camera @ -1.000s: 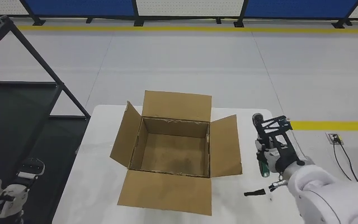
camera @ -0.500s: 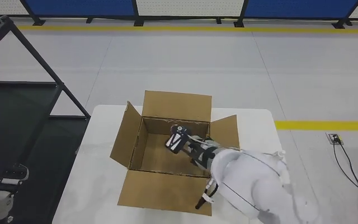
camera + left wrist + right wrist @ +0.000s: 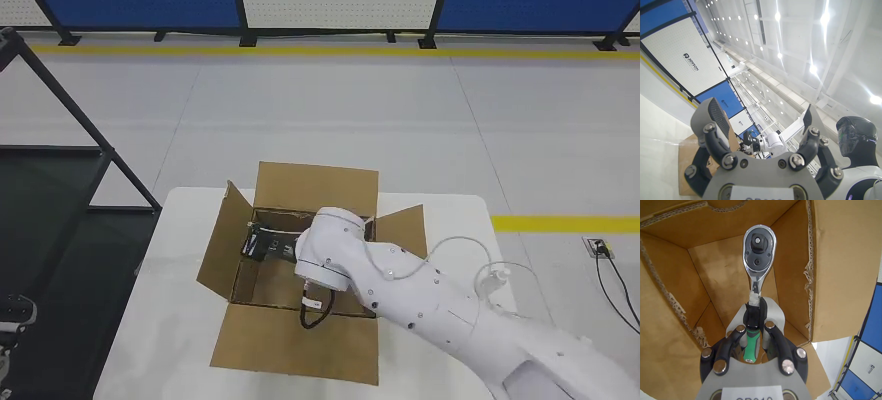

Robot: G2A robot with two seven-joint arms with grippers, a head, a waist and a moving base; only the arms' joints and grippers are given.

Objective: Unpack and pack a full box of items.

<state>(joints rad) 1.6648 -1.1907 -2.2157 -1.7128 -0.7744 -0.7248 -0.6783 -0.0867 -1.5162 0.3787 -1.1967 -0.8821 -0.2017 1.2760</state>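
An open cardboard box [image 3: 300, 345] stands in the middle of the white table [image 3: 160, 330]. My right arm stretches over it from the right, and my right gripper [image 3: 260, 243] hangs inside near the middle. In the right wrist view my right gripper [image 3: 753, 313] is shut on a ratchet wrench [image 3: 759, 251] by the black and green handle. Its chrome head points up, away from the bare box floor [image 3: 728, 275]. My left gripper [image 3: 761, 115] is open with nothing in it, off the table's left side and tilted upward, with the box [image 3: 685, 161] beyond it.
All four box flaps are folded outward, with the right flap [image 3: 403, 262] partly under my arm. A black metal frame [image 3: 70, 170] stands left of the table. White table surface lies free left of the box.
My right arm has swung from the table's right side over the box, carrying the wrench down into its middle. My left gripper has slid toward the picture's lower left edge.
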